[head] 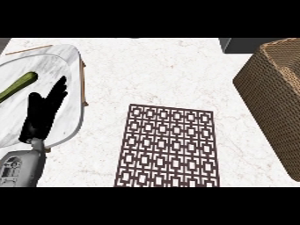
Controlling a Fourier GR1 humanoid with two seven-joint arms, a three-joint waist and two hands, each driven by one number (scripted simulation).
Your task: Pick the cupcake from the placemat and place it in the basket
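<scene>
A brown lattice-patterned placemat [168, 147] lies flat on the counter at the lower middle, and nothing shows on top of it. No cupcake is visible anywhere in the head view. A large woven wicker basket [288, 105] stands at the right edge, its inside partly hidden by the near wall. My left hand [44, 114] rests at the left over a white plate, fingers straight and pointing up, holding nothing. My right hand does not show.
A large white marble plate [22, 70] sits on a wooden tray at the left, with a green vegetable [9, 90] lying on it. The pale marble counter [159, 70] stretches between plate and basket.
</scene>
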